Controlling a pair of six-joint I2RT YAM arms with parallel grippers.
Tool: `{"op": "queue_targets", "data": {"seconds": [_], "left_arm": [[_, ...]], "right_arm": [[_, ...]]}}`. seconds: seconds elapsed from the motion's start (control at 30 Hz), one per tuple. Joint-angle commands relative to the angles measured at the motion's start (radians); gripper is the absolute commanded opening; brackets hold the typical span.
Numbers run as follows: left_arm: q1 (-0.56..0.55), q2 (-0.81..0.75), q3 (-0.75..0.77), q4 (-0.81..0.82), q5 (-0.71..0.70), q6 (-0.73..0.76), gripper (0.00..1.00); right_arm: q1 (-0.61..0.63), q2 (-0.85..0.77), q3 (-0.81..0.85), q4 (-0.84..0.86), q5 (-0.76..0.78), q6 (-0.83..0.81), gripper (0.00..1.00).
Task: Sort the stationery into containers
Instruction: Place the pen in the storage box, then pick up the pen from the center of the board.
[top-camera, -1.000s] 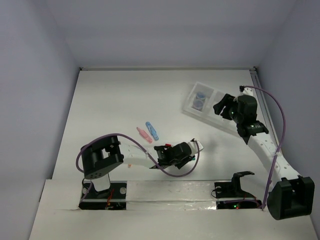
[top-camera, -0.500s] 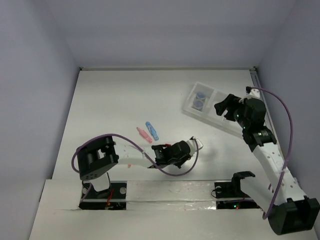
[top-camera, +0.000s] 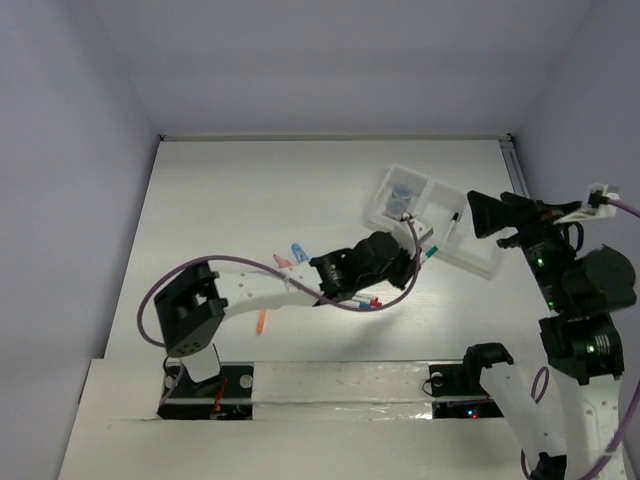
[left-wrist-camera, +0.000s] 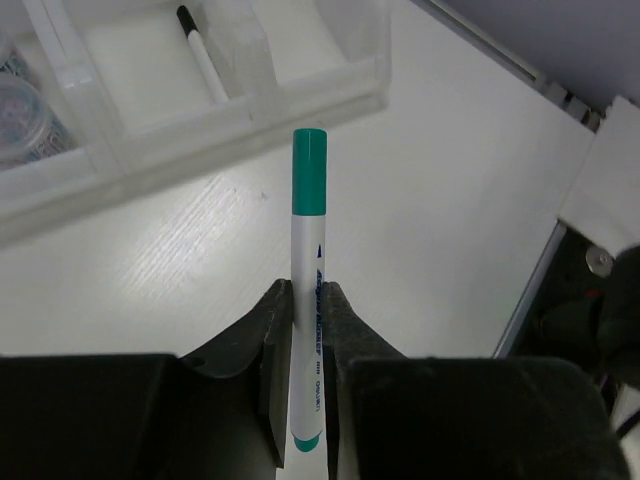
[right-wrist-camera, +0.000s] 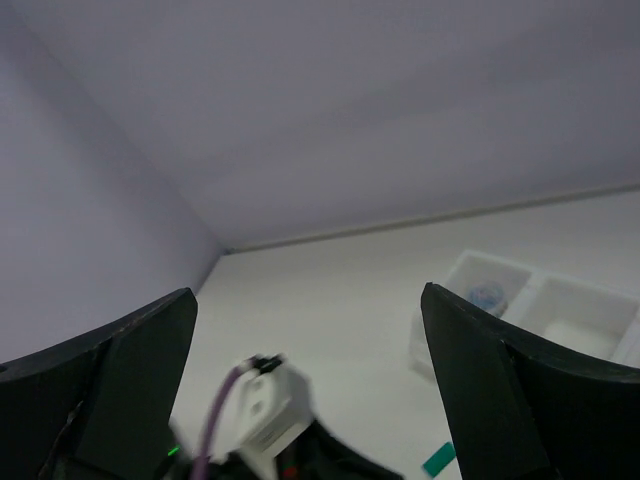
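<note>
With our left end effector (left-wrist-camera: 305, 325) clamping the teal-capped pen (left-wrist-camera: 309, 200) and the right end effector (right-wrist-camera: 308, 292) gaping empty, we are holding the cap just short of the near wall of the tray (left-wrist-camera: 240, 112), risking a bounce onto the desk (left-wrist-camera: 450, 200) by releasing early.

A white, faintly wood-grained tabletop (left-wrist-camera: 440, 200) spreads beneath and ahead of the left claw (left-wrist-camera: 305, 300). Pale lavender walls (top-camera: 330, 60) rise beyond the claw, and a thin metal rail (top-camera: 513, 165) edges the table ahead and to its right.
</note>
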Motion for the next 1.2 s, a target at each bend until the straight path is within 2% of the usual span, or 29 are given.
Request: {"op": "queue_targets", "data": {"seconds": [0.0, 0.4, 0.57, 0.73, 0.77, 0.83, 0.87, 0.9, 0.97, 1.0, 1.1, 1.17], "left_arm": [[0.068, 0.132, 0.17, 0.025, 0.066, -0.05, 0.0], [0.17, 0.591, 0.77, -0.057, 0.037, -0.056, 0.0], [0.191, 0.743, 0.958, -0.089, 0.017, -0.062, 0.0], [0.209, 0.826, 1.043, -0.091, 0.012, -0.099, 0.01], [0.209, 0.845, 1.057, -0.094, 0.012, -0.102, 0.04], [0.219, 0.856, 1.083, -0.098, 0.012, -0.104, 0.17], [0.219, 0.859, 1.085, -0.1, 0.014, -0.105, 0.26], [0.219, 0.853, 1.083, -0.101, 0.014, -0.105, 0.4], [0.219, 0.812, 1.065, -0.091, 0.024, -0.104, 0.52], [0.219, 0.788, 1.019, -0.062, 0.03, -0.102, 0.62], [0.219, 0.662, 0.904, 0.013, 0.052, -0.098, 0.74], [0.219, 0.549, 0.846, 0.044, 0.058, -0.088, 0.75]], "right_arm": [[0.004, -0.036, 0.037, -0.027, -0.07, 0.042, 1.0], [0.004, -0.094, -0.031, -0.034, -0.143, 0.067, 1.0], [0.004, -0.112, -0.043, -0.037, -0.159, 0.064, 1.0], [0.004, -0.122, -0.046, -0.052, -0.163, 0.059, 1.0], [0.004, -0.122, -0.045, -0.056, -0.162, 0.058, 1.0], [0.004, -0.126, -0.048, -0.06, -0.165, 0.055, 1.0], [0.004, -0.126, -0.045, -0.064, -0.165, 0.05, 1.0], [0.004, -0.123, -0.046, -0.07, -0.167, 0.048, 1.0], [0.004, -0.122, -0.051, -0.072, -0.168, 0.041, 1.0], [0.004, -0.12, -0.045, -0.084, -0.165, 0.032, 1.0], [0.004, -0.111, -0.025, -0.107, -0.142, -0.001, 1.0], [0.004, -0.103, -0.014, -0.121, -0.137, -0.017, 1.0]]}}
